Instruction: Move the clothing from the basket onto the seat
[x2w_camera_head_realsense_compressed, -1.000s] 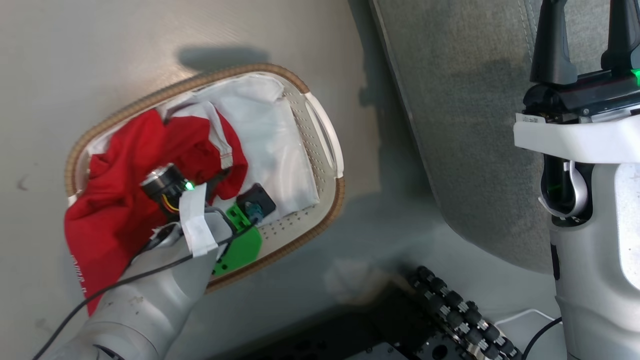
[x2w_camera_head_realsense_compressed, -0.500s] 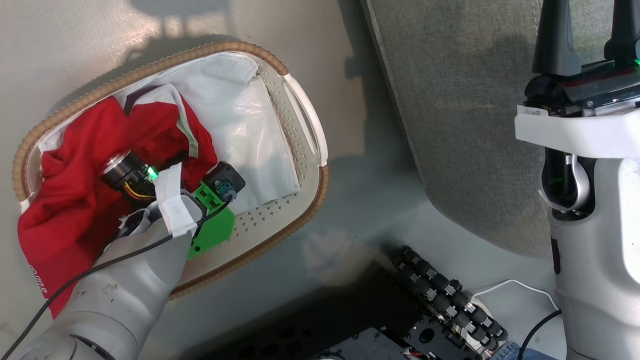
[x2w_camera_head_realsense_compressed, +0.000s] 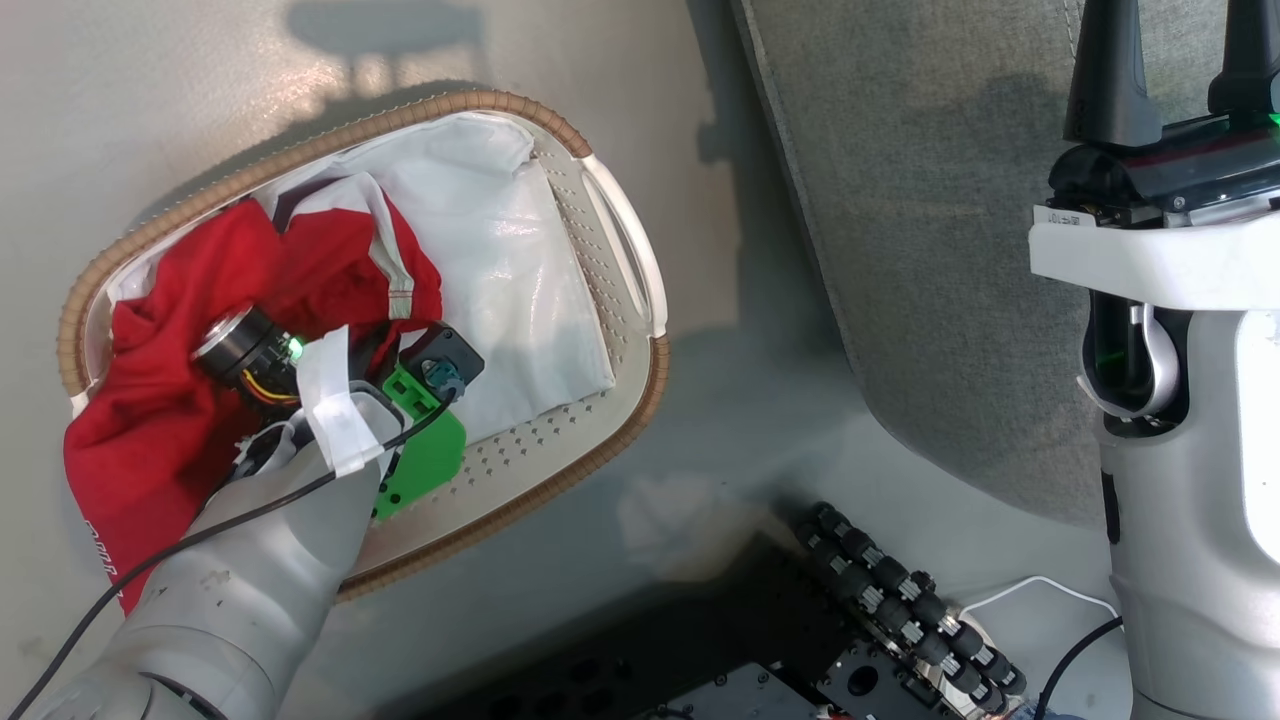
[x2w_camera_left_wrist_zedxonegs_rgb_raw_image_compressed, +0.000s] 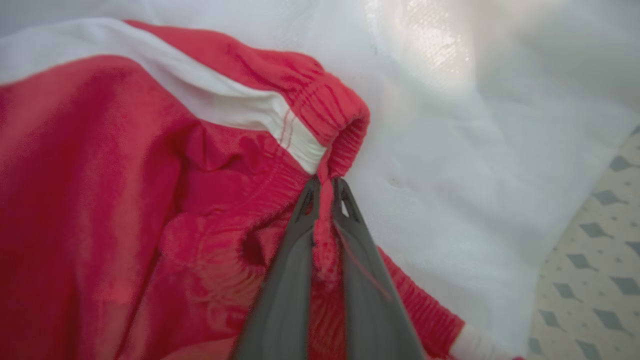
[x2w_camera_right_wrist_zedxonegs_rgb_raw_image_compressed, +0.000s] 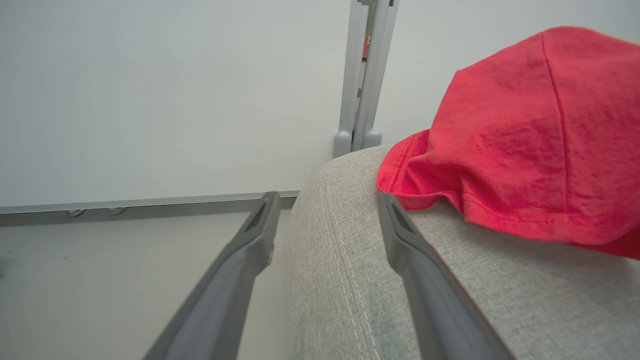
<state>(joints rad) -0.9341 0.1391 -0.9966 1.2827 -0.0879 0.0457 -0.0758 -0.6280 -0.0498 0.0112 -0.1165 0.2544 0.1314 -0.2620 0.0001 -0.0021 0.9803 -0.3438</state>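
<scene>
Bright, even light; soft glare on the white liner (x2w_camera_head_realsense_compressed: 520, 280) and the pale floor (x2w_camera_head_realsense_compressed: 150, 100), where dark shadows fall; the left wrist view blurs the clothing (x2w_camera_left_wrist_zedxonegs_rgb_raw_image_compressed: 100, 200) near its edges.

Basket (x2w_camera_head_realsense_compressed: 590, 270) on floor (x2w_camera_head_realsense_compressed: 150, 80), left of seat (x2w_camera_head_realsense_compressed: 930, 250). Clothing (x2w_camera_head_realsense_compressed: 150, 440) in basket's left half, apparently spilling over rim. Second garment (x2w_camera_right_wrist_zedxonegs_rgb_raw_image_compressed: 525, 140) on seat.

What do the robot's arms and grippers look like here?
The pale grey left arm carries a black cable, a white tape strip and a green bracket with a small black module. The right arm, also pale grey, has a white collar, a black housing with a green light and a label. The left gripper and right gripper have long, tapering, dark grey jaws.
</scene>
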